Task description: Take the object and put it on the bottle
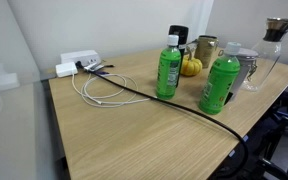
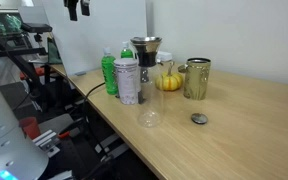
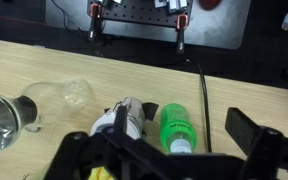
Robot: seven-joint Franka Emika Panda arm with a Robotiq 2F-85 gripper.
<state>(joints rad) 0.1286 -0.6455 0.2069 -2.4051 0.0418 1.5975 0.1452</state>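
Observation:
A green bottle with a white cap stands on the wooden table, and a second green bottle stands nearer the edge. Both show in an exterior view, one behind the other. A small round grey object lies flat on the table near a clear glass. My gripper hangs high above the table's far end. In the wrist view my gripper is open and empty, with the green bottle far below between its fingers.
A yellow pumpkin-like object, a metal cup and a coffee dripper on a glass carafe stand near the bottles. A black cable, a white cable and a white power strip lie on the table.

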